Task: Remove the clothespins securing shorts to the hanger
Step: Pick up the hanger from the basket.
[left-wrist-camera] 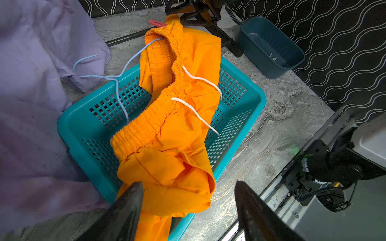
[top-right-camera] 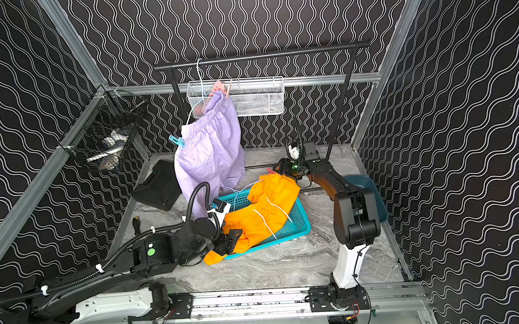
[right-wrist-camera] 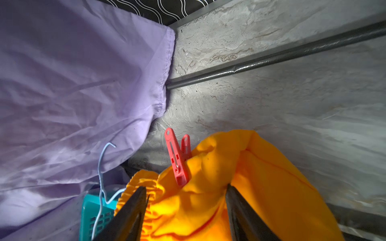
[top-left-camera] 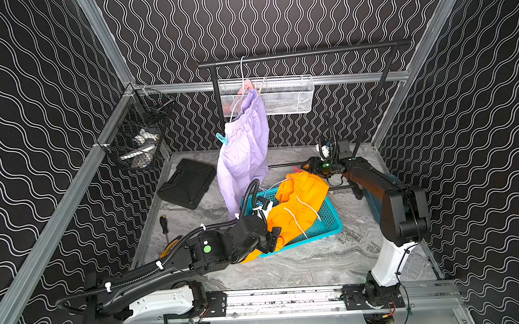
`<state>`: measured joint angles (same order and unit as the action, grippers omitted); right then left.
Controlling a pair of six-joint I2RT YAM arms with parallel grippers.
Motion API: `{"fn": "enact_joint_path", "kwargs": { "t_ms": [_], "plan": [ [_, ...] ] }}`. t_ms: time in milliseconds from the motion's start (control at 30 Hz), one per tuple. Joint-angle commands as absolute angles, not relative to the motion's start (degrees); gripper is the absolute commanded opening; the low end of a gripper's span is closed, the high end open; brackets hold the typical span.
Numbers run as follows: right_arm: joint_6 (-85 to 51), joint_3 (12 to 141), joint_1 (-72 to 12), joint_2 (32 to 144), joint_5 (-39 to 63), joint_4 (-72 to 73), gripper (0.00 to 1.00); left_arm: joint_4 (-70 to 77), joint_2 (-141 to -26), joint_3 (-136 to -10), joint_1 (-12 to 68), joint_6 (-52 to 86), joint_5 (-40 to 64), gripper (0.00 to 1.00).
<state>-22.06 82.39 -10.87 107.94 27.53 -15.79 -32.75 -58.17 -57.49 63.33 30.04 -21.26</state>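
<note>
Arms reach forward; right gripper (right-wrist-camera: 186,187) spread astride orange shorts (right-wrist-camera: 261,177); left gripper (left-wrist-camera: 189,183) spread.

In the basket (top-left-camera: 336,225) lie loose shorts (top-left-camera: 297,209); hanging shorts (top-left-camera: 245,151) behind, seemingly touching the table (top-left-camera: 318,263)

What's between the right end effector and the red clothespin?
Nothing but a fold of the orange shorts: in the right wrist view the red clothespin, clipped to them, stands right ahead of the open right end effector.

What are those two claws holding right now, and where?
Nothing clamped: the left gripper and right gripper both stand open astride the orange shorts, the red clothespin untouched.
</note>
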Motion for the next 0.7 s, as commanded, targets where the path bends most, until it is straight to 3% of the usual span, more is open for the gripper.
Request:
{"fn": "enact_joint_path", "kwargs": {
  "t_ms": [0,267,567,667],
  "plan": [
    [-23.6,83.3,-11.0,109.4,28.7,-13.8,0.62,-31.6,-58.4,-57.9,63.2,30.8,-21.5,0.74],
    [-24.8,82.7,-11.1,111.0,26.1,-14.0,0.58,-31.4,-59.0,-58.2,63.1,30.5,-21.1,0.74],
    [-26.7,78.4,-11.2,108.3,26.4,-6.5,0.20,-30.8,-60.0,-59.0,62.8,29.8,-21.0,0.74],
    [-27.2,74.8,-11.2,105.0,26.3,-2.3,0.12,-30.7,-60.4,-59.3,62.7,29.5,-21.1,0.74]
  ]
}}
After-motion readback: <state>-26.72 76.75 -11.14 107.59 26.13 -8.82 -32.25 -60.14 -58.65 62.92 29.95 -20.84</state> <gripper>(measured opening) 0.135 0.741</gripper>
